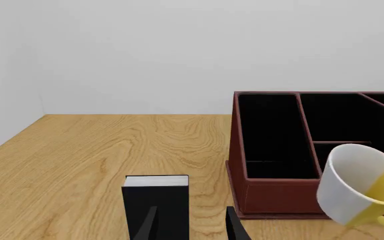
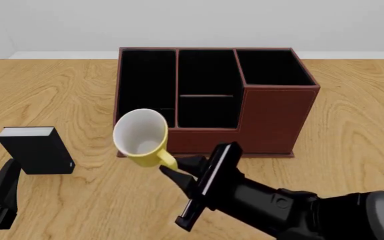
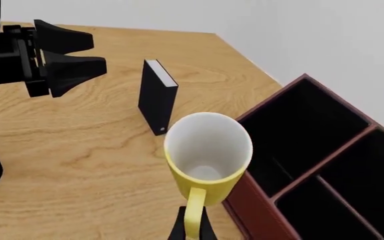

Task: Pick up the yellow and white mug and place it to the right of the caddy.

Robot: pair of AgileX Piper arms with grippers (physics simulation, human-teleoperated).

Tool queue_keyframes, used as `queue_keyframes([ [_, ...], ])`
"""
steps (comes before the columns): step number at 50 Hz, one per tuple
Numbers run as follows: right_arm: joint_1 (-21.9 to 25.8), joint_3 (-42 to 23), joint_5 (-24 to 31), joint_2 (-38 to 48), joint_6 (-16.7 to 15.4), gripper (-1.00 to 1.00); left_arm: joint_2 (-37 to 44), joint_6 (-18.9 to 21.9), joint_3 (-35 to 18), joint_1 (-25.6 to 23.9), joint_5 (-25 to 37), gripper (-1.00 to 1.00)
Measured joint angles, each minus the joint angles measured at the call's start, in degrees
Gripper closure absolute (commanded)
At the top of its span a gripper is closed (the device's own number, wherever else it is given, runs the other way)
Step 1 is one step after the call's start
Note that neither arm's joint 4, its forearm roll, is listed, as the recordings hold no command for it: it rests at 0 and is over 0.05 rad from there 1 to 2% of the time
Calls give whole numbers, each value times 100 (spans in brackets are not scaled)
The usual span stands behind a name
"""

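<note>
Up off the tabletop (image 2: pixel 352 145), the mug (image 2: pixel 142 137) hangs by its handle in the right fingers (image 3: pixel 205 231), front-left of the caddy (image 2: pixel 275 117), so pickup's done, placing right isn't; left fingers (image 1: pixel 235 227) sit apart.

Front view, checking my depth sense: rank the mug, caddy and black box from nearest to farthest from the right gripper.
1. Mug: held by its handle in the right gripper, just up and left of it.
2. Caddy: directly behind, its front wall close beyond the mug.
3. Black box: far off to the left, near the left gripper.
</note>
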Motion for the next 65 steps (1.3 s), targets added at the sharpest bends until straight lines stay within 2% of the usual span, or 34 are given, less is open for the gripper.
queue_keyframes([
  [33,-71,115,298,-694,-263,100,0,0,0,0,0,-100],
  [65,-226,250,680,-1459,-349,100,0,0,0,0,0,-100],
])
